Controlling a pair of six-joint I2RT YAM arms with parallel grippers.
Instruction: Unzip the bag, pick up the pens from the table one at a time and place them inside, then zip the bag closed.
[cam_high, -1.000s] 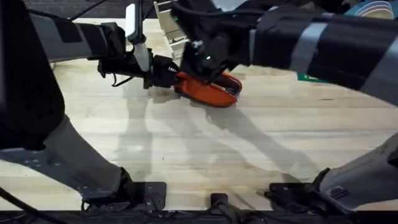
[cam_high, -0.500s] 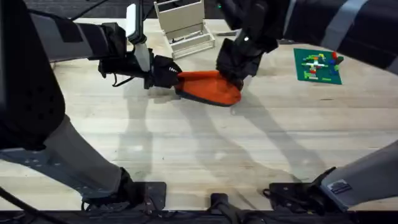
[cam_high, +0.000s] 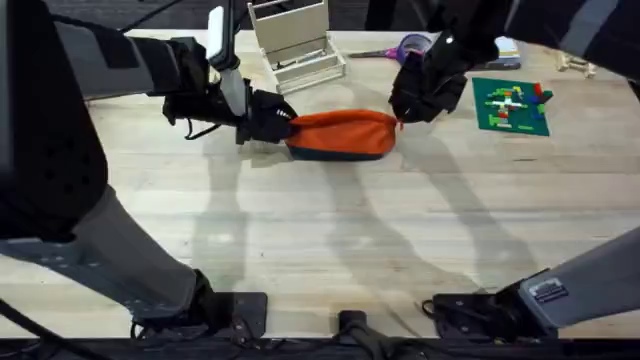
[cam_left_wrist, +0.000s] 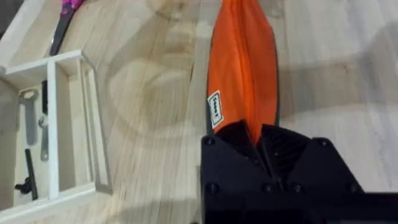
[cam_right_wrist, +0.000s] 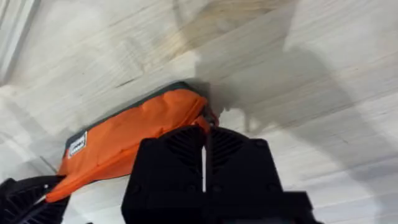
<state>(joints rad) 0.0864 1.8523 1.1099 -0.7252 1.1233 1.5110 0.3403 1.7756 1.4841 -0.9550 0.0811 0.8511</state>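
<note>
The orange bag (cam_high: 340, 133) stands on its dark blue bottom strip at the back middle of the table (cam_high: 330, 230), and its top looks closed. My left gripper (cam_high: 283, 125) is shut on the bag's left end; the left wrist view shows the bag (cam_left_wrist: 242, 68) running away from the left gripper (cam_left_wrist: 258, 134). My right gripper (cam_high: 400, 120) sits at the bag's right end, shut on the small zipper pull (cam_right_wrist: 211, 118) beside the bag (cam_right_wrist: 137, 134). The right gripper (cam_right_wrist: 205, 140) has its fingers pressed together. The pens are out of view.
A white wooden organiser (cam_high: 295, 45) stands behind the bag, with small tools in its compartments (cam_left_wrist: 56, 124). Purple-handled scissors (cam_high: 410, 45) lie at the back. A green baseplate with bricks (cam_high: 512, 105) sits to the right. The table's front half is bare wood.
My right gripper has swept from over the bag's middle to its right end. The bag has gone from lying tilted and open to standing upright with its top closed. The left gripper held still.
</note>
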